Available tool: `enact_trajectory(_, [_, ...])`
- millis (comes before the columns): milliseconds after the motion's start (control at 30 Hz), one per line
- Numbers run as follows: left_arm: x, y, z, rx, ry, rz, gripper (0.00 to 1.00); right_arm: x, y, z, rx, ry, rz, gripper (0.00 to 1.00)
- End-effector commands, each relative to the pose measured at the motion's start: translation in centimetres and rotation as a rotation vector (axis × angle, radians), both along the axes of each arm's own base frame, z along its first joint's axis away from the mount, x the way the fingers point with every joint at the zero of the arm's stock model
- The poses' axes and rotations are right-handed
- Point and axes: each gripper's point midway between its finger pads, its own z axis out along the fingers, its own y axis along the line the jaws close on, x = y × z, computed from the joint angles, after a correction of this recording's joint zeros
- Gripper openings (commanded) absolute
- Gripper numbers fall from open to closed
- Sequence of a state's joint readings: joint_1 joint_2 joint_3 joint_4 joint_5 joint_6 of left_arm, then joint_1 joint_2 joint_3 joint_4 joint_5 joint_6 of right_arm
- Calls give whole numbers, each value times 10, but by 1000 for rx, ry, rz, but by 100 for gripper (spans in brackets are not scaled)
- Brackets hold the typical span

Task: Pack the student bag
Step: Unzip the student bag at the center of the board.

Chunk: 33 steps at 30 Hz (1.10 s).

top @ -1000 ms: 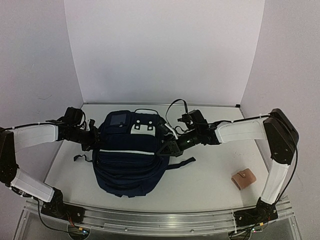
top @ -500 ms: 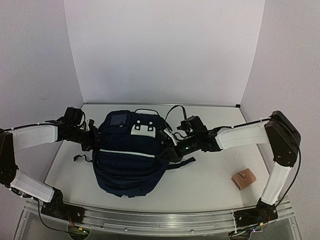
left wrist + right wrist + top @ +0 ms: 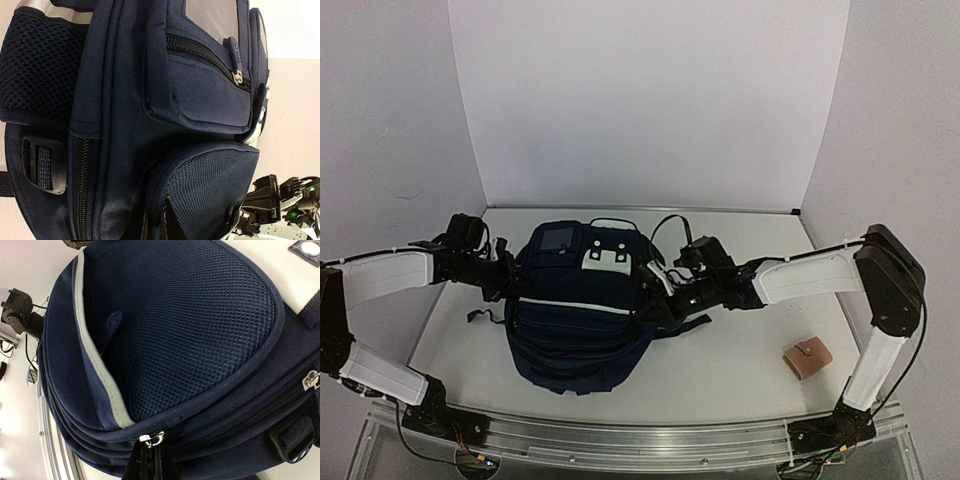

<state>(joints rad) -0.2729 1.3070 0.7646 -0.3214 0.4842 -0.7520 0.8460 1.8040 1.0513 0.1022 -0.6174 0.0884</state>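
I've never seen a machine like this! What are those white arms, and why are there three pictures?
They are two robot arms, each ending in a claw. One picture looks down from above; the other two come from small cameras on the wrists. On the table lie a dark blue backpack and, off to the right, a small tan wallet. The left claw is shut against the backpack's side. The right claw is shut at a zipper, seemingly pinching its pull.
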Motion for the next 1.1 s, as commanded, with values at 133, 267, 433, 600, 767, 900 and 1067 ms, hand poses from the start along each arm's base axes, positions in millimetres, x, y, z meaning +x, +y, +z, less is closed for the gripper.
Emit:
enact_trajectory(133, [22, 11, 26, -36, -119, 148, 0, -29, 3, 33, 13, -25, -109, 0])
enact_trajectory(267, [26, 13, 29, -44, -134, 177, 0, -43, 11, 34, -8, 1, -155, 0])
enact_trajectory(433, [29, 4, 36, -46, -169, 196, 0, -58, 33, 40, -8, 25, -187, 0])
enact_trajectory(600, [31, -21, 40, -11, -206, 180, 0, -67, 68, 51, 22, 49, -225, 0])
enact_trajectory(767, [31, -40, 41, -18, -217, 166, 0, -65, 93, 56, 48, 50, -276, 0])
enact_trajectory(900, [26, -53, 41, -45, -220, 161, 0, -50, 102, 54, 58, 40, -352, 0])
enact_trajectory(1067, [20, -64, 44, -48, -231, 154, 0, -18, 86, 55, 55, 5, -500, 0])
